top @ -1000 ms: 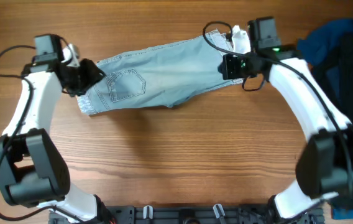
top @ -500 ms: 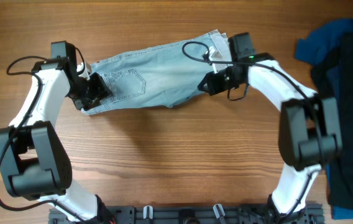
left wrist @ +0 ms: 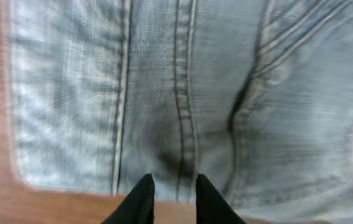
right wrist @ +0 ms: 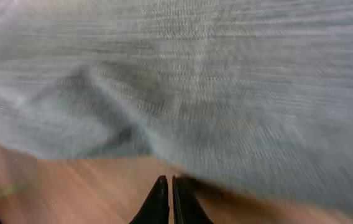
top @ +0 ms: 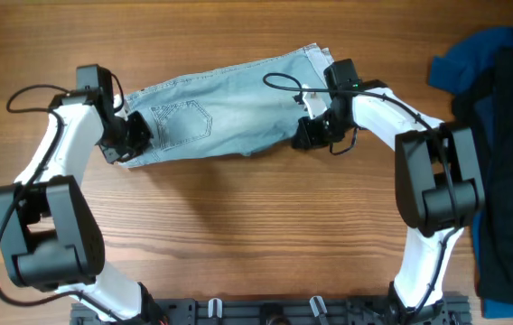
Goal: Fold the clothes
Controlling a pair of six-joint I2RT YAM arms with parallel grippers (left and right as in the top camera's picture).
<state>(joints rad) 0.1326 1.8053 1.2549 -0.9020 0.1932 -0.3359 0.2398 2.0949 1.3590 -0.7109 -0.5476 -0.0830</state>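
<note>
The clothes, light blue denim shorts, lie flat across the far middle of the table, stitched back pocket facing up. My left gripper is at their left end. In the left wrist view the left gripper is open by a narrow gap, and its fingertips straddle the denim's near edge where a seam runs down. My right gripper is at the lower right edge of the shorts. The right wrist view shows it shut over bare wood, just short of the blurred denim.
A heap of royal-blue and black garments fills the right edge of the table. Bare wooden tabletop spreads in front of the shorts. Both arms reach in from the near side.
My left gripper has moved onto the left end of the shorts and its jaws have narrowed. My right gripper has swept from the far right corner down to the lower right edge.
</note>
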